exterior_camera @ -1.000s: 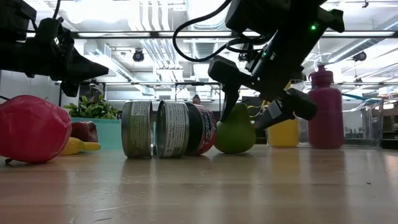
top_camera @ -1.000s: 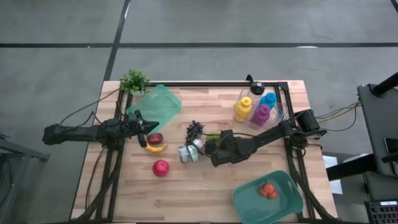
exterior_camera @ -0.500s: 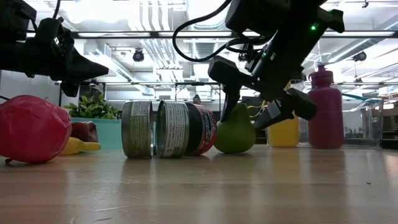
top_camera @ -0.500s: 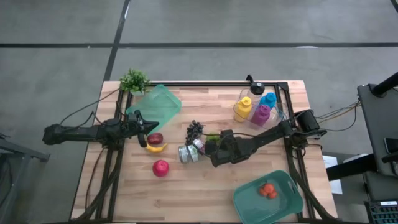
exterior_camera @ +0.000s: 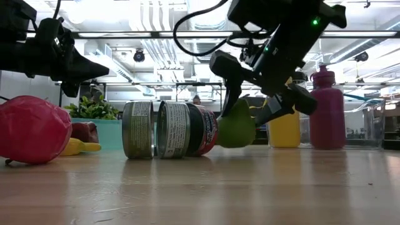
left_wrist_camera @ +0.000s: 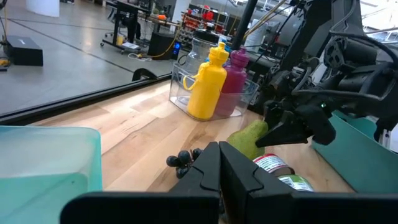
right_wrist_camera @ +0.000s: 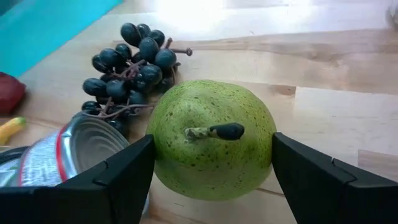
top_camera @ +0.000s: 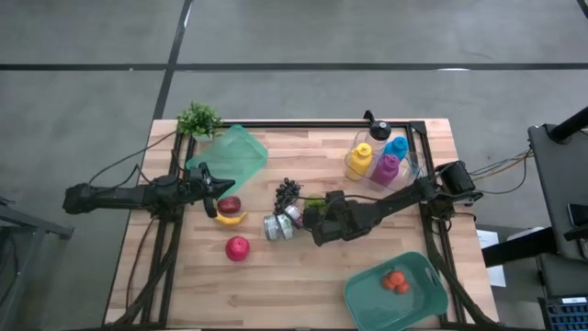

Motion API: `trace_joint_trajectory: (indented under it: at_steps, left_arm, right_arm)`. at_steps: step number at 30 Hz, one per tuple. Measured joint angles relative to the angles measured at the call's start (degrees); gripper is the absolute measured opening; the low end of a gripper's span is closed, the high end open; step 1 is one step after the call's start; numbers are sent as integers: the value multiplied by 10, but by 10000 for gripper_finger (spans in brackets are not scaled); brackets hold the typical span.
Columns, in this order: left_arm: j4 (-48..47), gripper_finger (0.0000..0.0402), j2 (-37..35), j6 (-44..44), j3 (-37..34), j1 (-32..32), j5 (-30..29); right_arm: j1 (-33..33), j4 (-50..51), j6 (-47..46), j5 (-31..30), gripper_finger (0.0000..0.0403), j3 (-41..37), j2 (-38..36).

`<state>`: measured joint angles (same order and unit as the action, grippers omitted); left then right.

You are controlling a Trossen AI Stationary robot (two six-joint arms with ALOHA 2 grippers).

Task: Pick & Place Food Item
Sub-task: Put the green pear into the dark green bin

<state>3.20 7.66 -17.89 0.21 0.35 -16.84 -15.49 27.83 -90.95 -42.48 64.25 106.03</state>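
A green pear [right_wrist_camera: 211, 140] sits between the fingers of my right gripper [right_wrist_camera: 211, 171], which is shut on it beside the lying cans [top_camera: 280, 226] and the dark grapes [top_camera: 288, 190]. In the low view the pear [exterior_camera: 236, 127] hangs just above the wood. My left gripper [left_wrist_camera: 221, 167] is shut and empty, hovering over a dark red fruit [top_camera: 229, 204] and a banana [top_camera: 231, 219] that lie on the table. A red apple [top_camera: 237, 247] rests nearer the front edge. My right gripper pinches the pear's wide body [right_wrist_camera: 163, 149] between its two fingers [right_wrist_camera: 121, 180], one on each flank, with the stem [right_wrist_camera: 219, 131] pointing back toward the wrist. The fingers slant down from the table's right side. The pear is tilted and lifted just clear of the table.
A teal tray [top_camera: 418, 299] at the near right corner holds small red fruits [top_camera: 396, 280]. A second teal tray [top_camera: 234, 154] and a small plant [top_camera: 198, 119] are at the far left. Coloured bottles [top_camera: 378, 162] stand in a clear holder at the far right.
My right gripper has risen a little with the pear in its hold. The pear, which stood on the table, has come up off the wood and tipped slightly. The cans and the left arm have stayed where they were.
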Motion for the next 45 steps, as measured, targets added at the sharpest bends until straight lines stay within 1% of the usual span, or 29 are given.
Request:
trace_joint_trajectory:
  at_steps: [4,7,15,18,25,30,38,41,45]
  left_arm:
    - [0,1,0,0,0,0,0]
    - [0,1,0,0,0,0,0]
    - [0,1,0,0,0,0,0]
    - [0,1,0,0,0,0,0]
    - [0,1,0,0,0,0,0]
    - [0,1,0,0,0,0,0]
    - [0,1,0,0,0,0,0]
    - [0,1,0,0,0,0,0]
    - [0,1,0,0,0,0,0]
  right_arm:
    - [0,3,21,-9,292,0,-22]
    - [-2,3,54,-10,292,0,-48]
    - [-11,4,202,-10,292,-1,-158]
    - [-19,2,229,8,292,-2,-209]
    - [-53,5,351,34,292,-2,-320]
    - [-83,30,419,89,292,-2,-385]
    - [-151,122,466,158,292,-2,-445]
    - [-182,166,448,191,292,-3,-455]
    - [-227,217,386,228,292,-3,-458]
